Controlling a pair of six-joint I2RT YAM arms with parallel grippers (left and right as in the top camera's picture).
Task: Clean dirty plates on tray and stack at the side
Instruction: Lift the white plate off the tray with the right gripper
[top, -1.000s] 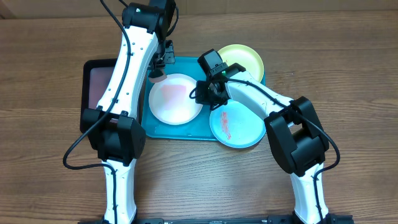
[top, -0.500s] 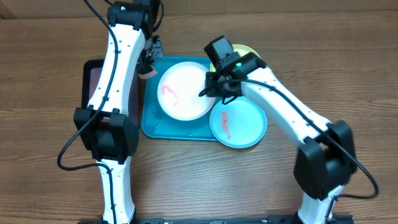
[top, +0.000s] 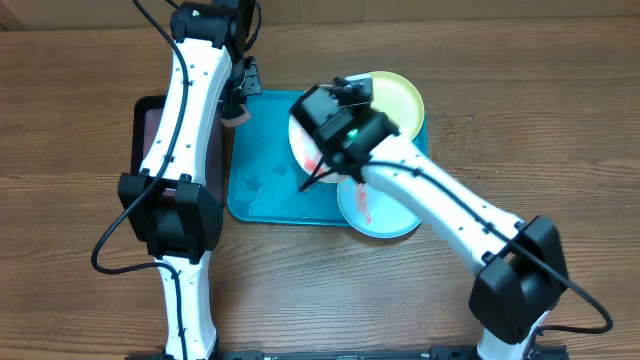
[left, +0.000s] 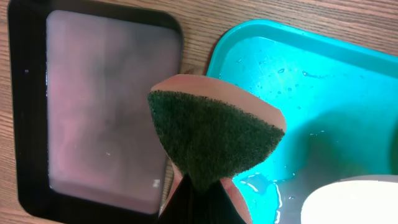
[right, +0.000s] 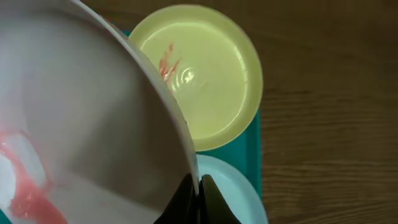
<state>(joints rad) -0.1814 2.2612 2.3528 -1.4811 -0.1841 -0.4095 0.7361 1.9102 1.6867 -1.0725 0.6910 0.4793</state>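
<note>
My right gripper (top: 318, 170) is shut on the rim of the white plate (top: 303, 145) and holds it tilted above the turquoise tray (top: 265, 185). In the right wrist view the white plate (right: 81, 124) shows a red smear, with the jaws (right: 198, 199) pinching its edge. The yellow-green plate (top: 398, 95) (right: 199, 74), with a small red smear, lies at the tray's far right. The light blue plate (top: 380, 210) (right: 230, 193), smeared red, lies at the near right. My left gripper (top: 240, 105) is shut on a green sponge (left: 214, 134) over the tray's far left corner.
A black tray with a pinkish inside (top: 150, 135) (left: 106, 106) lies left of the turquoise tray (left: 298, 81). The turquoise tray's bare floor is wet with droplets. Wooden tabletop (top: 560, 130) lies all around.
My right gripper has lifted the white plate off the tray and tipped it up on edge. The left arm with the sponge has stayed at the tray's far left corner.
</note>
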